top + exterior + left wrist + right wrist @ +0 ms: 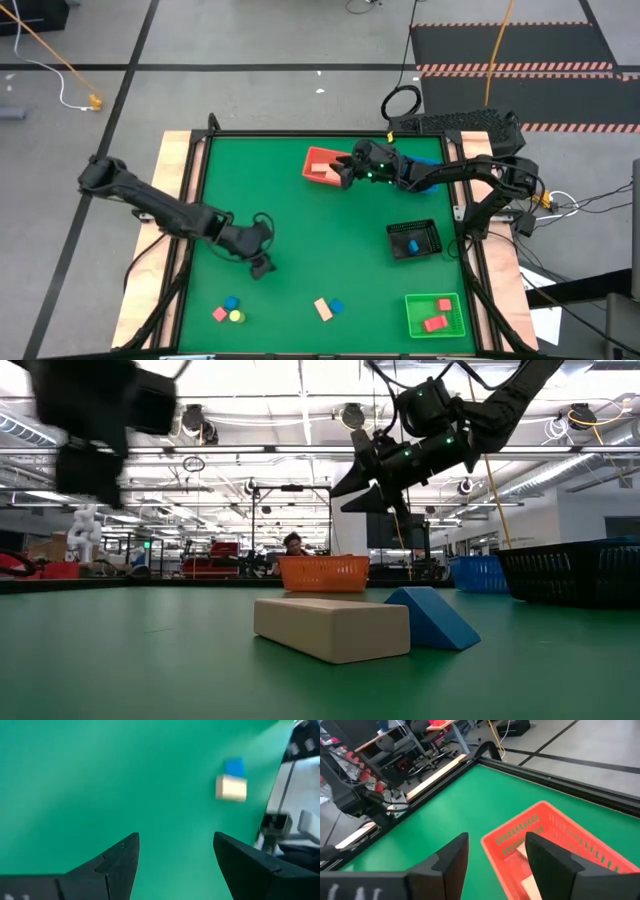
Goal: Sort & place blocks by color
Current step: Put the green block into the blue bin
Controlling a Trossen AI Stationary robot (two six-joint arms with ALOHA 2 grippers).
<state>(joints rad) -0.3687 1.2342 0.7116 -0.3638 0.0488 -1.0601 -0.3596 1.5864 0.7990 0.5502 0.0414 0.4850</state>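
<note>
My left gripper [262, 268] [175, 837] hangs open and empty over bare green table, left of centre. Ahead of it lie a pale wood bar [323, 309] [231, 788] and a blue block [337, 306] [233, 766], side by side on the table; the low view shows them as the wood bar [332, 628] and a blue wedge [432, 618]. A red block [220, 314], a blue block [231, 302] and a yellow block [237, 316] sit together near the near-left corner. My right gripper [340, 172] [497, 837] is open and empty above the red tray [318, 162] [555, 837], which holds two pale pieces [532, 887].
A black tray [425, 232] holds a blue block [412, 245]. A green tray [412, 318] at the near right holds two red blocks [434, 323]. A blue tray [428, 160] lies partly under my right arm. The table's middle is bare green mat.
</note>
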